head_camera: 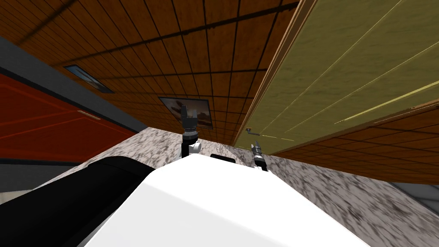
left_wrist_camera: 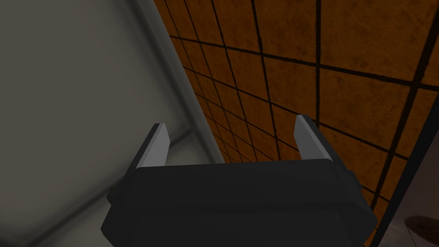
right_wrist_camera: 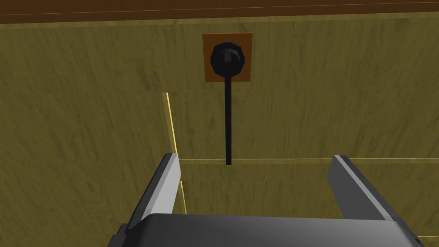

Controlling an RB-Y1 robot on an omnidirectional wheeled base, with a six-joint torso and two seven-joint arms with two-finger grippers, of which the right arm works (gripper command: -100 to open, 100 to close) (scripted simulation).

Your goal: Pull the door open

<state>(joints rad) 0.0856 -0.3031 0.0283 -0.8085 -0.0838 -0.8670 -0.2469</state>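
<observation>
The door (head_camera: pixel 343 77) is a large olive-yellow slab with wood grain and thin pale panel lines. It takes up the head view from one o'clock to three o'clock and is set in a brown frame (head_camera: pixel 274 73).

A brown wall (head_camera: pixel 171 43) crossed by dark grid lines runs from ten o'clock to twelve o'clock. A speckled grey floor (head_camera: pixel 343 193) lies at four o'clock, and a red panel (head_camera: pixel 34 120) at nine o'clock.

My left gripper (head_camera: pixel 188 112) is raised at twelve o'clock, in front of a framed picture (head_camera: pixel 203 113) on the wall. In its own wrist view the left gripper (left_wrist_camera: pixel 231 122) has its two blades spread wide, with nothing between them.

My right gripper (head_camera: pixel 256 147) sits lower, at about one o'clock, just beneath the door's handle (head_camera: pixel 249 129). From the right wrist, the gripper (right_wrist_camera: pixel 256 157) faces the door (right_wrist_camera: pixel 85 107) with its fingers parted and holding nothing.

The handle (right_wrist_camera: pixel 228 124) is a thin black lever at twelve o'clock from this gripper. It runs from a black hub on a small orange-brown plate (right_wrist_camera: pixel 214 73) toward the gap between the blades, and it touches neither of them.
</observation>
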